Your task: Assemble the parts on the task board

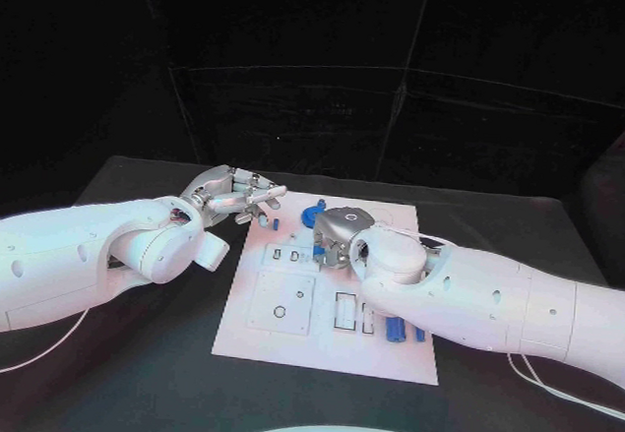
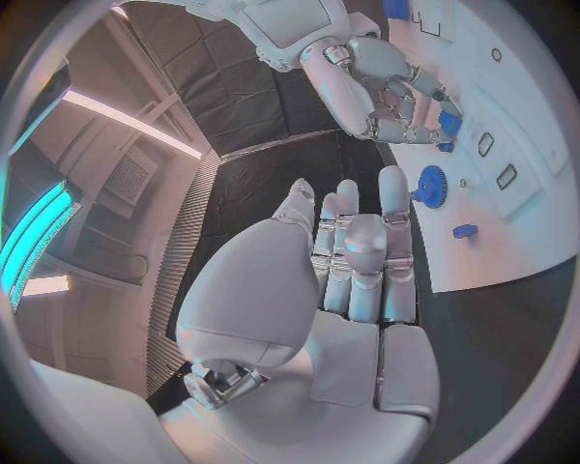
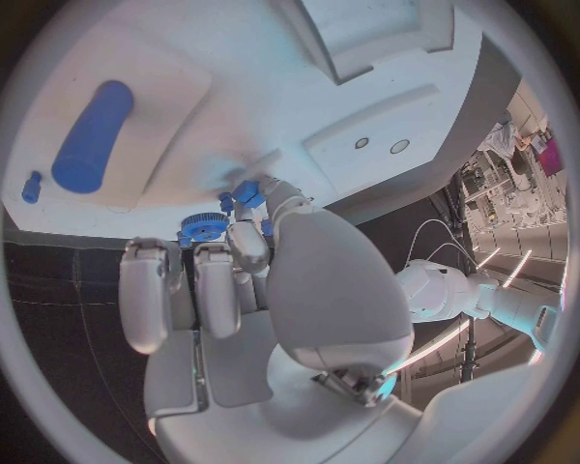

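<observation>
The white task board (image 1: pixel 270 337) lies in the middle of the table. My right hand (image 1: pixel 337 233) hovers over its far half and pinches a small blue part (image 3: pixel 246 190) between thumb and fingertip, just above the board; the left wrist view shows the same right hand (image 2: pixel 385 89) and part (image 2: pixel 449 124). A blue gear (image 1: pixel 312 216) stands beside it near the far edge, the gear (image 3: pixel 202 229) right by my fingers. My left hand (image 1: pixel 236 196) floats at the board's far left corner, its fingers (image 2: pixel 351 242) stretched out and holding nothing.
A blue cylinder (image 3: pixel 92 135) lies on the board. One more blue part sits near the board's near right corner. A small blue piece (image 2: pixel 464 231) rests near the gear (image 2: pixel 430 184). Rectangular slots (image 1: pixel 286 303) mark the board's near half.
</observation>
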You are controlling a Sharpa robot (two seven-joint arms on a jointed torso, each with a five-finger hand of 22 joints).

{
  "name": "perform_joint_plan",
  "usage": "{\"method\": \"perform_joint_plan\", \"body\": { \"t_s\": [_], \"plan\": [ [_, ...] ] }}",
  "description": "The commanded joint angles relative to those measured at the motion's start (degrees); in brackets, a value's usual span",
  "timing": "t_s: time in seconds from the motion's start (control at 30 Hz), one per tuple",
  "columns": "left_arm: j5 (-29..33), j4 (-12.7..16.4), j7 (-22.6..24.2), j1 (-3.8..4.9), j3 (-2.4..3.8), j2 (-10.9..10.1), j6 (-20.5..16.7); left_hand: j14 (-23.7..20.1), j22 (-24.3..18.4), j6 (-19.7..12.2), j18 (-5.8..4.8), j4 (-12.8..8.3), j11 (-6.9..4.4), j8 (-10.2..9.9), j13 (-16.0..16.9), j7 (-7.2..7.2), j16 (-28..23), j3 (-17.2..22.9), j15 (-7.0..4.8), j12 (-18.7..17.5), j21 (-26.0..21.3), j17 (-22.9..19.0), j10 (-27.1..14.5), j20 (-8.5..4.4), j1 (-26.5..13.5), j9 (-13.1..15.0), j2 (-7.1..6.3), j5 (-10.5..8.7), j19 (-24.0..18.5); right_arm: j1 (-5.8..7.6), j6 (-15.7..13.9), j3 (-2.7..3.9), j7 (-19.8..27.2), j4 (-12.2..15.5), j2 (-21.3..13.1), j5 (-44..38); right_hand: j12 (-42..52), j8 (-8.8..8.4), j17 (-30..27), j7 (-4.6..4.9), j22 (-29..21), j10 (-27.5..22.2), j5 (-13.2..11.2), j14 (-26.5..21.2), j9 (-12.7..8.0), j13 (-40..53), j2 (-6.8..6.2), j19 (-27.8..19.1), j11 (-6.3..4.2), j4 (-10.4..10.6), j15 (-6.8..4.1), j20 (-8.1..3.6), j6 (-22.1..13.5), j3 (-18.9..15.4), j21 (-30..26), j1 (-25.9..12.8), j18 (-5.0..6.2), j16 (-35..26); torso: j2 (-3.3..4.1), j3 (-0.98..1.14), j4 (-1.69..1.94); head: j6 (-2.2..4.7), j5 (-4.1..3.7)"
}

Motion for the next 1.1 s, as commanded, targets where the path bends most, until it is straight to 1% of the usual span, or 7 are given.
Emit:
{"method": "perform_joint_plan", "body": {
  "t_s": [0.03,0.23,0.53,0.73,0.77,0.97,1.1],
  "plan": [
    [0.2,0.0,0.2,0.09,0.04,0.1,0.9,-0.3,-0.1,-0.3,0.62,0.0,0.07,-0.3,-0.1,-0.02,-0.1,0.3,0.12,0.2,-0.2,0.1,-0.3,0.12,0.4,-0.1,0.08,0.21,-0.5,-0.18,1.9,-0.21,1.7,0.2,-0.4,1.4,0.1,0.25,6.7,-0.06,8.1,0.2,0.4,4.1,0.0,-0.2,-0.3,0.2,0.02,0.1,-0.08,-0.12,0.2,0.4,-0.1,-0.7,0.56,-0.1,0.0,0.02,0.02,-0.03,0.06],
    [0.2,-0.1,0.1,0.09,0.04,0.1,1.0,-0.3,-0.1,-0.3,0.62,0.0,0.07,-0.3,-0.1,-0.02,-0.1,0.3,0.12,0.2,-0.2,0.1,-0.3,0.12,0.4,-0.1,0.08,0.21,-0.5,-0.18,2.6,-0.2,2.2,0.2,-0.8,1.7,-0.3,-0.14,6.8,0.12,7.9,-0.1,0.3,4.2,-0.1,-0.6,-0.9,0.1,0.15,0.4,0.0,-0.09,-0.3,0.6,-0.2,-1.5,0.59,-0.1,0.0,0.0,-0.04,0.0,0.01],
    [0.2,-0.2,0.0,0.09,0.04,0.2,1.0,-0.3,-0.1,-0.3,0.62,0.0,0.08,-0.3,-0.1,0.0,0.1,0.3,0.13,0.2,-0.2,0.2,-0.3,0.13,0.4,-0.1,0.12,0.2,-0.4,-0.17,2.2,-0.2,2.4,0.0,-0.5,1.9,-1.0,-1.38,6.7,0.86,7.8,-0.8,-0.6,4.1,-0.4,-1.2,-1.71,0.0,0.76,0.7,0.47,0.24,-2.3,1.3,-0.4,-2.5,0.62,-0.1,0.06,0.02,0.06,-0.07,-0.14],
    [0.2,-0.3,-0.1,0.09,0.04,0.2,1.1,-0.2,-0.1,-0.3,0.63,0.0,0.09,-0.3,-0.1,0.01,0.1,0.3,0.13,0.2,-0.2,0.3,-0.4,0.14,0.4,-0.1,0.15,0.2,-0.4,-0.17,2.1,-0.2,2.5,-0.1,-0.4,1.9,-1.5,-1.96,6.7,1.23,7.6,-1.4,-1.5,4.1,-0.5,-1.8,-2.16,-0.2,1.1,0.9,0.77,0.51,-3.2,1.6,-0.5,-3.0,0.67,-0.2,0.04,-0.02,0.08,-0.2,-0.1],
    [0.2,-0.3,-0.1,0.09,0.04,0.2,1.1,-0.2,-0.1,-0.3,0.63,0.0,0.09,-0.3,-0.1,0.01,0.1,0.3,0.13,0.2,-0.2,0.3,-0.4,0.14,0.4,-0.1,0.15,0.2,-0.4,-0.17,2.1,-0.2,2.4,-0.2,-0.4,1.9,-1.6,-1.97,6.7,1.24,7.6,-1.4,-1.5,4.1,-0.5,-1.8,-2.17,-0.2,1.11,0.9,0.77,0.52,-3.2,1.6,-0.5,-3.0,0.67,-0.2,0.04,-0.02,0.02,-0.26,-0.06],
    [0.2,-0.5,-0.3,0.09,0.04,0.3,1.1,-0.2,-0.1,-0.4,0.64,0.0,0.13,-0.3,-0.1,0.05,0.1,0.4,0.15,0.3,-0.2,0.2,-0.4,0.17,0.4,-0.2,0.28,0.2,-0.4,-0.17,2.7,-0.2,2.4,-0.4,-0.3,1.9,-2.0,-2.17,6.6,1.36,7.5,-1.8,-1.9,4.1,-0.4,-2.3,-2.4,-0.3,1.22,0.9,0.88,0.63,-3.5,1.7,-0.6,-3.1,0.71,-0.2,-0.01,-0.07,0.05,-0.4,-0.1],
    [0.2,-0.5,-0.3,0.09,0.04,0.3,1.1,-0.2,-0.1,-0.4,0.64,0.0,0.13,-0.3,-0.1,0.05,0.1,0.4,0.15,0.3,-0.2,0.2,-0.4,0.17,0.4,-0.2,0.28,0.2,-0.4,-0.17,3.2,-0.2,2.5,-0.4,-0.3,1.9,-2.1,-2.2,6.6,1.37,7.4,-1.9,-1.9,4.1,-0.4,-2.3,-2.47,-0.4,1.24,0.9,0.9,0.65,-3.6,1.7,-0.6,-3.1,0.72,-0.2,0.01,-0.02,0.08,-0.44,-0.04]
  ]
}}
